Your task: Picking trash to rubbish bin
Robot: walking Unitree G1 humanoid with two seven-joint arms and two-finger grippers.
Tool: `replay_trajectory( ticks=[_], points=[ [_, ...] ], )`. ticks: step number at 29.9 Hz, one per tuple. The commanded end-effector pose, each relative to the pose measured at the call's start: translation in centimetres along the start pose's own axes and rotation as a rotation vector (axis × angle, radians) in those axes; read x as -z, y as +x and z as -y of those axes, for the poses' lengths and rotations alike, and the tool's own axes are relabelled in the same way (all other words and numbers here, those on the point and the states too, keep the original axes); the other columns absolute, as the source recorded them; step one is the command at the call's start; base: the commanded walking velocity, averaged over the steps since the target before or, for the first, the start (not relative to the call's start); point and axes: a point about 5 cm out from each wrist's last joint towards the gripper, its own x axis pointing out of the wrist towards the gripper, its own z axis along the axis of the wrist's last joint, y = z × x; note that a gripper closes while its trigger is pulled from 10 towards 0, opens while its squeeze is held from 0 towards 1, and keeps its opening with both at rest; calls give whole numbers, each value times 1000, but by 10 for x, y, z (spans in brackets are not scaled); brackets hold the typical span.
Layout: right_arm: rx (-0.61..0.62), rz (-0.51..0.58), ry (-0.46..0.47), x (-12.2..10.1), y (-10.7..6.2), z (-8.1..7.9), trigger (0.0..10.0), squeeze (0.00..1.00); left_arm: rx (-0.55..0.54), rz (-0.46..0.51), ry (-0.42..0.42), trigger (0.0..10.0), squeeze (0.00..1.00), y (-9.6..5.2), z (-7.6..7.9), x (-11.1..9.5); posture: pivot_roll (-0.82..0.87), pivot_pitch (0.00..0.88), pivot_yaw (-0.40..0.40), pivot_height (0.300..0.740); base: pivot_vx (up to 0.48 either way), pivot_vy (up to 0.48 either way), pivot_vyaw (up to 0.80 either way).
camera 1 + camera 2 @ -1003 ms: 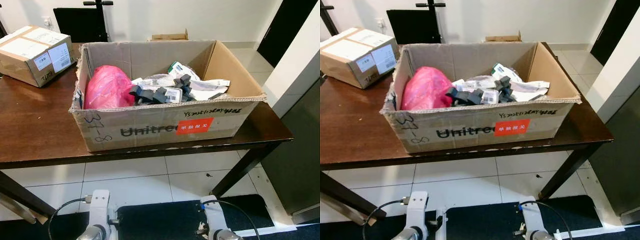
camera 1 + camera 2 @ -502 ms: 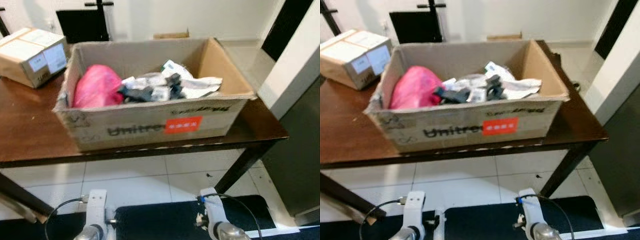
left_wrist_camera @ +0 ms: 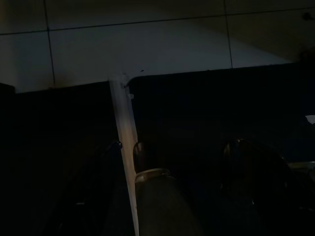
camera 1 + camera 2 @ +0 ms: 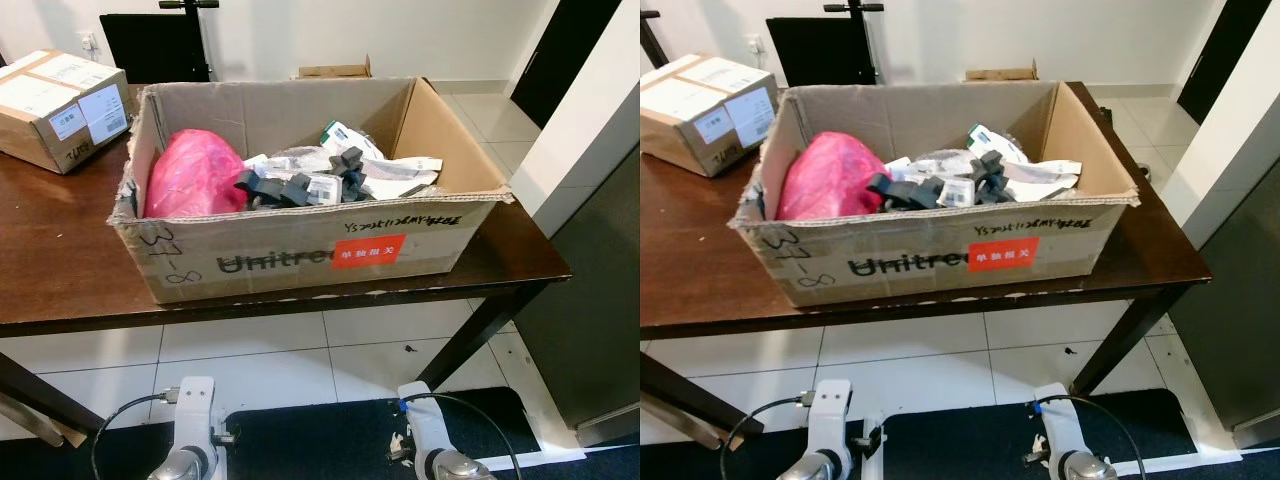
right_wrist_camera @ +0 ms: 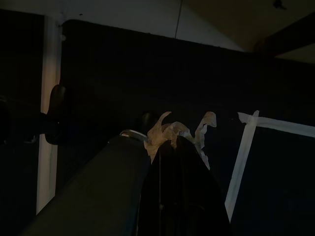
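Crumpled pale paper scrap (image 5: 172, 133) | right claw (image 5: 170, 147) clenched on it | left claw (image 3: 147, 177) unclear

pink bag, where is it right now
The pink bag lies inside the open cardboard box on the table, at the box's left end, beside the grey and white trash.

Both silver arms hang low at the bottom edge of the frame. The left gripper (image 3: 147, 196) points down. The right gripper (image 5: 172, 147) pinches a crumpled paper scrap (image 5: 170, 132).

cardboard box (image 4: 300, 255) front: "Unitree" printed | "37-8" handwritten, left corner | red sticker (image 4: 368, 252): Chinese chars, unreadable
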Motion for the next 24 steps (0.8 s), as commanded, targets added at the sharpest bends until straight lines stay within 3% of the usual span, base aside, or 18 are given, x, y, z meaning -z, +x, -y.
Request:
replay_trajectory(
  ticks=[1,7,16,21,22,24],
  points=[
    [-2,-15,-7,5,-1,2,10000,0,-3,-34,-14,10000,0,-3,-2,10,-41,125,-7,740,0,416,0],
    [-72,29,-36,-11,-3,12,10000,0,7,-15,16,10000,0,-3,-2,7,-40,131,-10,740,0,80,0],
    [-169,90,-178,-34,-7,25,10000,0,41,0,91,10000,0,-3,-2,4,-43,142,-6,740,0,0,0],
    [-461,225,-281,-73,-20,21,10000,0,129,53,193,10000,0,-6,-2,-2,-42,147,2,740,0,0,0],
    [-587,254,-296,-87,-29,18,10000,0,150,65,212,10000,0,-8,-4,-2,-42,147,2,740,0,0,0],
    [-648,269,-298,-95,-35,17,10000,0,159,71,223,10000,0,-9,-5,-2,-42,148,2,740,0,0,0]
  ],
)
